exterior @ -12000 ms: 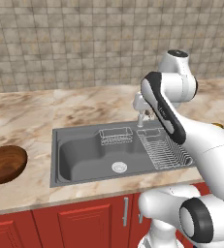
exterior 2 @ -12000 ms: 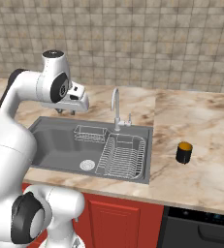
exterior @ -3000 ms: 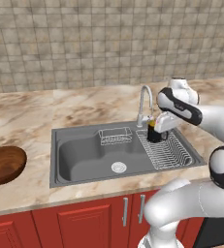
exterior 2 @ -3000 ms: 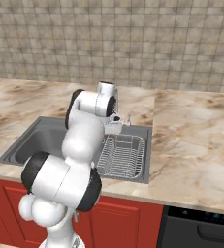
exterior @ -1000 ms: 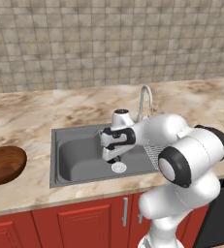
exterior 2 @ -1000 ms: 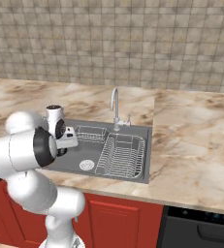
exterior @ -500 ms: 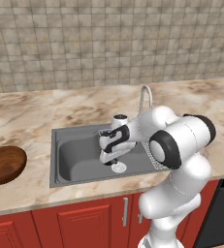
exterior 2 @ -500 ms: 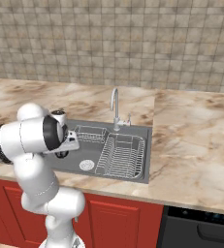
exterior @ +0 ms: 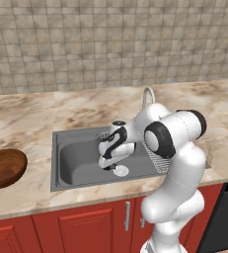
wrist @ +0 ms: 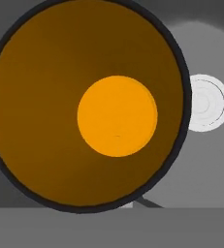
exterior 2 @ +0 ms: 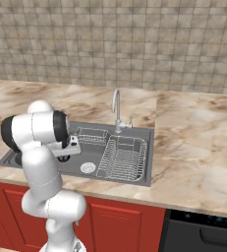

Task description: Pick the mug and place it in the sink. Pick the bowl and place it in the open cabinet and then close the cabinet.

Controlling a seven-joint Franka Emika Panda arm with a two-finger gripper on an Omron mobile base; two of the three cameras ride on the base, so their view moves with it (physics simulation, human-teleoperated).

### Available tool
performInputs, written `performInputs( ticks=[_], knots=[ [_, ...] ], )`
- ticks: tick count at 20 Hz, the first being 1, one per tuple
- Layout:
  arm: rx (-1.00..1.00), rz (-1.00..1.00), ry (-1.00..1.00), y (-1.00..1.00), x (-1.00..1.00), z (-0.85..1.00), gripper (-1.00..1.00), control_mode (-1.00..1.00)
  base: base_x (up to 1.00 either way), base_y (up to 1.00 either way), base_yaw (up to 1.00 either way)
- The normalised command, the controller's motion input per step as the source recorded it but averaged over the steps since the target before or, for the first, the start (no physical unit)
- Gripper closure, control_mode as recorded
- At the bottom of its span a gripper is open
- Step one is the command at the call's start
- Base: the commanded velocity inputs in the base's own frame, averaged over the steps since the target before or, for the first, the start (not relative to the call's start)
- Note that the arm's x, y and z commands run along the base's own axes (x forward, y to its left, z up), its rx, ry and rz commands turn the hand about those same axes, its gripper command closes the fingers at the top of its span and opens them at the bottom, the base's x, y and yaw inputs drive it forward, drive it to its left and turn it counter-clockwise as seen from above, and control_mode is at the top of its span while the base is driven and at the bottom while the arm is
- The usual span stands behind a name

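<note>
Now pincer [exterior: 107,165] pinching mug [wrist: 87,104] low inside sink [exterior: 81,165], drain [wrist: 208,102] just beside; release pending. Bowl [exterior: 4,168] waiting on table [exterior: 26,118] far off; cabinet steps remaining.

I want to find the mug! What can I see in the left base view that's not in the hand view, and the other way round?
Left base view: the brown bowl on the counter, the faucet and the red cabinet doors below. Hand view: straight down into the mug, with its dark rim and orange bottom. Both: the grey sink and its round drain.
</note>
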Motion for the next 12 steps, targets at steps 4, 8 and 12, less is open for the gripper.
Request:
performInputs(
  ticks=[4,8,12],
  knots=[
    [0.0,0.0,0.0,0.17,0.25,-0.3,1.0,-1.0,0.0,0.0,0.0],
    [0.0,0.0,0.0,0.13,0.29,-0.31,1.0,-1.0,0.0,0.0,0.0],
    [0.0,0.0,0.0,0.11,0.28,-0.31,1.0,-1.0,0.0,0.0,0.0]
  ],
)
